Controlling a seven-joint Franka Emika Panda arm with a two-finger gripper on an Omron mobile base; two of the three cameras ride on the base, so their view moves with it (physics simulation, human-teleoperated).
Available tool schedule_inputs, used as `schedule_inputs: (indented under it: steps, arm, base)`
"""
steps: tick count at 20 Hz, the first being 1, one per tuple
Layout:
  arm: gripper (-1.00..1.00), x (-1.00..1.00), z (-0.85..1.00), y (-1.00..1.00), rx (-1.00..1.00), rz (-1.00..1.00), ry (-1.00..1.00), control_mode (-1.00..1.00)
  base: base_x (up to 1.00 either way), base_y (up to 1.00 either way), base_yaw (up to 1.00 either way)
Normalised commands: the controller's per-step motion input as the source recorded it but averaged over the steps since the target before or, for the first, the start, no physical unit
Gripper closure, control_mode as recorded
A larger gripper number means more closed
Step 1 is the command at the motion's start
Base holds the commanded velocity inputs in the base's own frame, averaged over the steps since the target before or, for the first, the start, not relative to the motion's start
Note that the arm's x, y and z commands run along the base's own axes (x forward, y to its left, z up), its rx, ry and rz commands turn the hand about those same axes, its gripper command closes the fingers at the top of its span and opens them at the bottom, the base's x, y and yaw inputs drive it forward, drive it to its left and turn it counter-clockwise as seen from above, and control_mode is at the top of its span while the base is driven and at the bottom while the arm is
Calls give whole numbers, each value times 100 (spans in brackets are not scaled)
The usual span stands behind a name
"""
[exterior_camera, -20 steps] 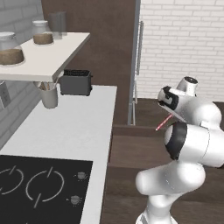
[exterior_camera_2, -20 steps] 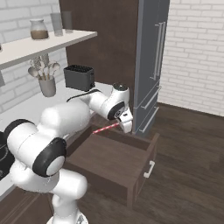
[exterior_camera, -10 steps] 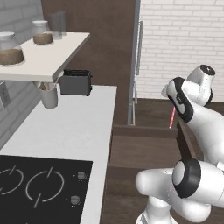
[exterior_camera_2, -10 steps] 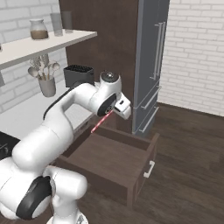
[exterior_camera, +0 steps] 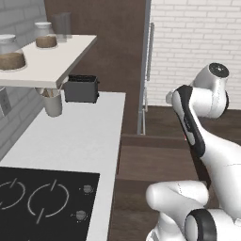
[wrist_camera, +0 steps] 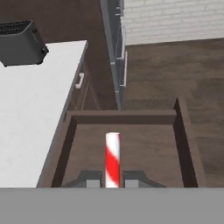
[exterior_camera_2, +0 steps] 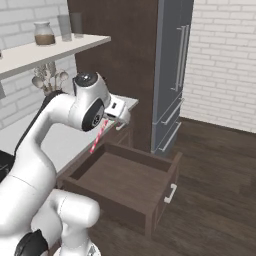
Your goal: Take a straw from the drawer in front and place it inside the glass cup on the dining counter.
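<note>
Gripping the straw [exterior_camera_2: 98, 136], the claw [exterior_camera_2: 114, 118] is seen closed tight on its upper end, the red and white striped length hanging down and to the near left from the fingers, above the left rim of the open drawer [exterior_camera_2: 165, 176]. From the hand camera the straw [wrist_camera: 113, 159] is seen lengthwise between the two dark fingertips [wrist_camera: 89, 179], its long axis running out along the claw's own pointing direction, over the bare drawer floor [wrist_camera: 144, 144]. The drawer is pulled fully out and nothing else is seen inside it. On the white worktop [exterior_camera: 75, 141] to the left, a black toaster [exterior_camera: 82, 88] stands at the far end and a black hob [exterior_camera: 42, 202] lies at the near end; jars sit on the shelf [exterior_camera: 52, 66] above. A tall grey fridge [exterior_camera_2: 172, 75] stands beyond the drawer on the right. Neither the glass nor the dining counter can be placed from these pictures, so which way the glass lies from the claw cannot be told. Judged from the layout, the pick is done and the carry is not. The coming move is judged to turn on the straw's axis: it is tilted now, and would need to be brought close to upright, free end lowest, before being lowered into a small glass. A slip in the grip during a wide swing is the likely risk.
</note>
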Motion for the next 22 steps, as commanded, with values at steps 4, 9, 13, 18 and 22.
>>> schedule_inputs:
  steps: [4, 9, 13, 18, 22]
  arm:
    - [100, -28, 1, 32, -20, 7, 0, -100]
    - [100, -29, 0, 2, -6, 1, -1, 100]
    - [100, 0, 0, 0, 0, 0, 0, 100]
    - [100, 0, 0, 0, 0, 0, 0, 100]
    - [100, 0, 0, 0, 0, 0, 0, 100]
  base:
    - [0, 0, 0]
    - [-60, -2, 0]
    - [-100, -44, -4]
    - [-65, -91, -9]
    - [-2, -100, -2]
